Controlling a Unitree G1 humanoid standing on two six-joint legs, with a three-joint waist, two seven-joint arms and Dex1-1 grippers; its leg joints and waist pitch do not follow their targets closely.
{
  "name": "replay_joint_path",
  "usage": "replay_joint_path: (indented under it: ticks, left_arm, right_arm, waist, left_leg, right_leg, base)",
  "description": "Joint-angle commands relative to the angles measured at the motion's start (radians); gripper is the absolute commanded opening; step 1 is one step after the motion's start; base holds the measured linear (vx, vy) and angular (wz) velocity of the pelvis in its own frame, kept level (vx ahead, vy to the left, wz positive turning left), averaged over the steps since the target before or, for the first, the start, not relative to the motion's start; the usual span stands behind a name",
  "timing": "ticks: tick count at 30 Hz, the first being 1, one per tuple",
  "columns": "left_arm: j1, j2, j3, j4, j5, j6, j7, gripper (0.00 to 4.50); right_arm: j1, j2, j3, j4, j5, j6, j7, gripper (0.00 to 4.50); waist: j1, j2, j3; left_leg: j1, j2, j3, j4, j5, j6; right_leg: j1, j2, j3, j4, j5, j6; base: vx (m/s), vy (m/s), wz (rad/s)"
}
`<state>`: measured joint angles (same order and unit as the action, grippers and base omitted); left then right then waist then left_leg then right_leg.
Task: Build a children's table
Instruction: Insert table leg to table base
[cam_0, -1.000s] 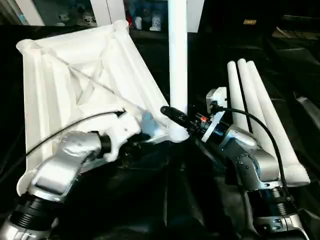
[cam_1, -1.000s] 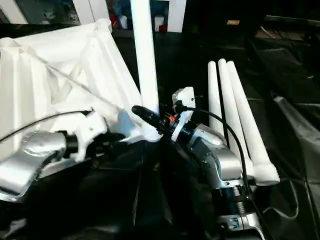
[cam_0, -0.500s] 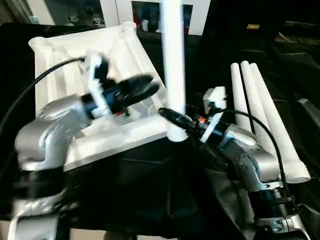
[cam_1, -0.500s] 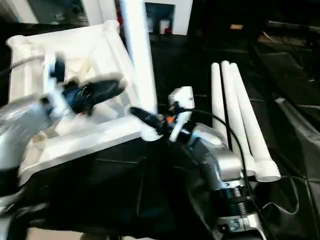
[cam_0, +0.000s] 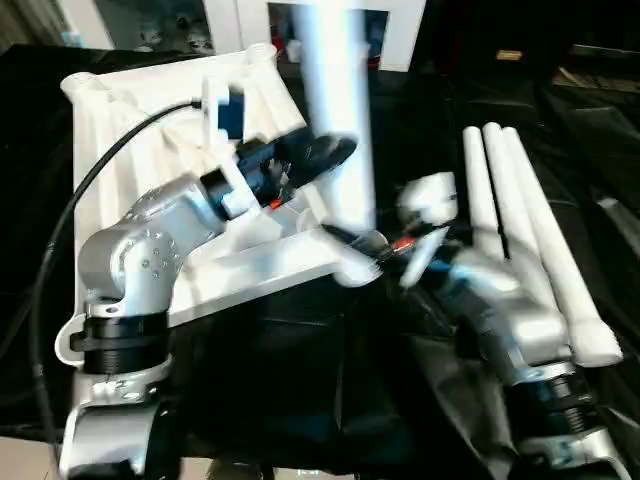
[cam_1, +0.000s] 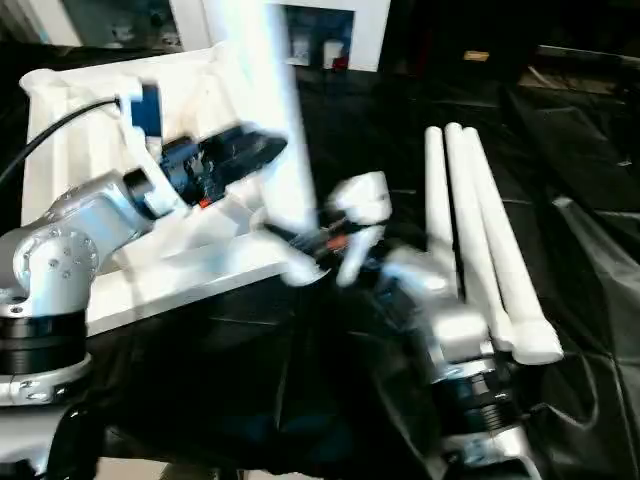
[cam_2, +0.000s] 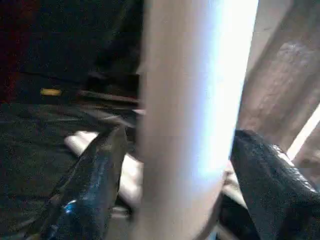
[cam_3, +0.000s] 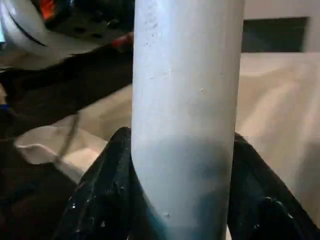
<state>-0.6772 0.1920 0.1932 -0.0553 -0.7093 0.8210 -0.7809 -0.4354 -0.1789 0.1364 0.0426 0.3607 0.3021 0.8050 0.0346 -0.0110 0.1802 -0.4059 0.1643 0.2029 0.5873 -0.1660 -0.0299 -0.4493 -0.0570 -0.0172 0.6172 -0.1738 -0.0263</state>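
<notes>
The left end effector (cam_0: 335, 152) reaches across the upturned tabletop (cam_0: 150, 130) to the standing leg (cam_0: 335, 110), its black fingers (cam_2: 87, 185) spread on either side of the tube with a gap on each side, released rather than gripping. Its silver forearm rises from the tabletop's near edge, wrist bent toward the leg. The right end effector (cam_3: 182, 165) is clenched around the same leg low down, just above the near right corner socket (cam_0: 352, 268), with both fingers pressed against the tube; its forearm comes in from the right. The three spare legs (cam_0: 520, 220) lie side by side on the black cloth to the right, well apart from the tabletop.

A second ago the left end effector was low at the tabletop's near edge, holding it tilted up; now the tabletop lies flatter and the left arm has swung up to the leg. The right one has kept its grip.
</notes>
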Motion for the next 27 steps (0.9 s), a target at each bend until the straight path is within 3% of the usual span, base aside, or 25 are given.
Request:
replay_joint_path:
  ticks: [1,8,9,13,16,20,21,27]
  left_arm:
    - [0.018,0.023,0.002,-0.043,-0.046,0.044,-0.048,3.86]
    - [0.029,0.032,-0.025,-0.032,0.018,0.006,-0.017,4.29]
    - [0.017,0.030,-0.016,-0.012,0.031,-0.001,0.011,4.05]
    - [0.000,0.042,-0.016,0.017,0.036,-0.007,0.048,3.90]
    - [-0.008,0.041,-0.009,0.028,0.033,-0.009,0.065,3.48]
    - [-0.021,0.046,-0.002,0.044,0.032,-0.010,0.068,3.38]
    - [-0.024,0.046,0.000,0.047,0.033,-0.011,0.067,3.07]
    - [-0.033,0.052,-0.014,0.040,0.037,-0.016,0.060,2.63]
  right_arm:
    - [-0.002,-0.008,-0.012,-0.022,0.006,-0.004,0.003,1.86]
    - [-0.010,-0.009,-0.011,-0.017,0.005,-0.009,0.005,1.86]
    - [-0.012,-0.010,-0.010,-0.015,0.004,-0.010,0.004,1.86]
    - [-0.016,-0.014,-0.003,-0.010,-0.002,-0.013,0.007,1.86]
    - [-0.017,-0.014,-0.002,-0.009,-0.004,-0.012,0.008,1.86]
    - [-0.018,-0.014,-0.001,-0.006,-0.006,-0.013,0.009,1.86]
    - [-0.019,-0.014,-0.001,-0.005,-0.007,-0.013,0.009,1.86]
    - [-0.024,-0.016,-0.002,0.001,-0.010,-0.016,0.010,1.86]
  waist:
    - [0.005,0.001,-0.093]
    - [0.005,0.002,-0.094]
    - [0.005,0.001,-0.095]
    - [0.005,-0.002,-0.095]
    - [0.005,-0.001,-0.095]
    - [0.005,-0.002,-0.096]
    - [0.005,0.000,-0.096]
    - [0.005,-0.001,-0.097]
  left_leg:
    - [0.026,0.054,-0.025,-0.052,-0.066,0.126]
    - [0.028,0.056,-0.026,-0.052,-0.056,0.123]
    - [0.027,0.055,-0.026,-0.051,-0.053,0.123]
    - [0.026,0.053,-0.026,-0.049,-0.045,0.129]
    - [0.026,0.053,-0.026,-0.049,-0.042,0.130]
    - [0.025,0.052,-0.026,-0.047,-0.033,0.136]
    - [0.025,0.052,-0.025,-0.047,-0.031,0.138]
    - [0.026,0.053,-0.026,-0.047,-0.034,0.137]
  right_leg:
    - [0.077,-0.071,0.042,-0.056,-0.030,-0.292]
    - [0.075,-0.071,0.042,-0.055,-0.025,-0.276]
    - [0.076,-0.071,0.042,-0.053,-0.017,-0.276]
    - [0.076,-0.070,0.042,-0.051,-0.001,-0.274]
    - [0.076,-0.070,0.041,-0.051,0.001,-0.275]
    - [0.077,-0.071,0.041,-0.049,0.015,-0.282]
    - [0.078,-0.071,0.041,-0.048,0.019,-0.283]
    - [0.077,-0.070,0.040,-0.048,0.011,-0.285]
  base:
    - [0.000,0.000,0.00]
    - [0.000,0.000,0.00]
    - [0.000,0.000,0.00]
    - [0.000,0.000,0.00]
    - [0.000,0.000,0.00]
    - [0.000,0.000,0.00]
    - [0.000,0.000,0.00]
    - [0.000,0.000,0.00]
